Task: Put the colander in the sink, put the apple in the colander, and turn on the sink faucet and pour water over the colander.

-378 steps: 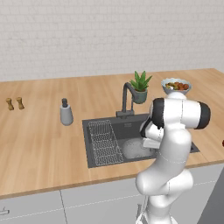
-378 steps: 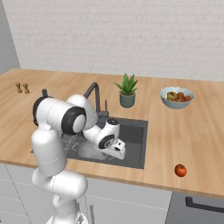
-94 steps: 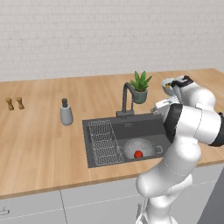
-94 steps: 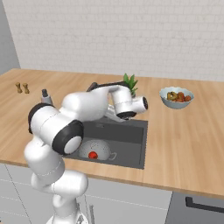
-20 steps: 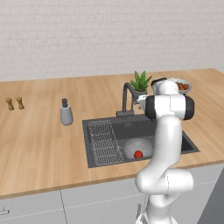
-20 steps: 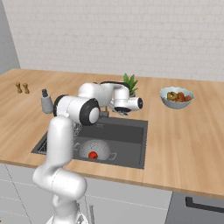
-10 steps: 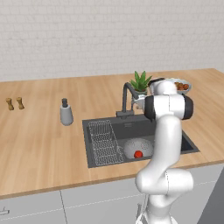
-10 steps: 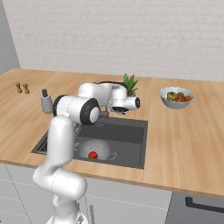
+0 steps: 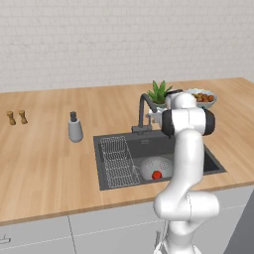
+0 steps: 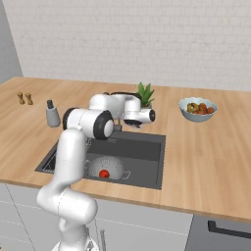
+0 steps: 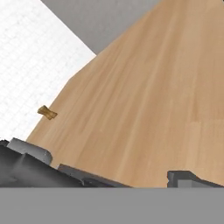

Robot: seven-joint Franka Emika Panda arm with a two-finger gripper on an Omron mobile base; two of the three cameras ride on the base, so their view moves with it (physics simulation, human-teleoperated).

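Since the frame nearly five seconds back, you have swung the arm from the right side of the sink (image 9: 213, 161) up and inward, so that the tool (image 10: 131, 122) now sits at the faucet (image 9: 143, 108), and over the last second it has hardly shifted at all. Both earlier steps look done: the colander (image 10: 105, 167) rests on the basin floor toward the front, beside the wire rack (image 9: 117, 160), and the apple (image 10: 103, 173) lies inside it. Water is what remains, and none is visible running from the spout. From the right base view, the tool is tucked under the white wrist just behind the sink's back rim, level with the faucet's stem, and the arm hides the contact, so you cannot tell whether the fingers are spread or clamped, nor whether they touch the handle. The hand view looks out along the tabletop (image 11: 166, 87) toward the small wooden shakers (image 11: 47, 112), with only dark slivers of the fingertips (image 11: 188, 178) at its lower edge, which does not settle it either. What the coming move turns on, by my reading: the faucet stands upright at the sink's back edge, immediately at the tool, while the colander lies forward and below the spout's reach. You will likely need to work the handle, then check that the spout's bent end points over the colander and not the rack.
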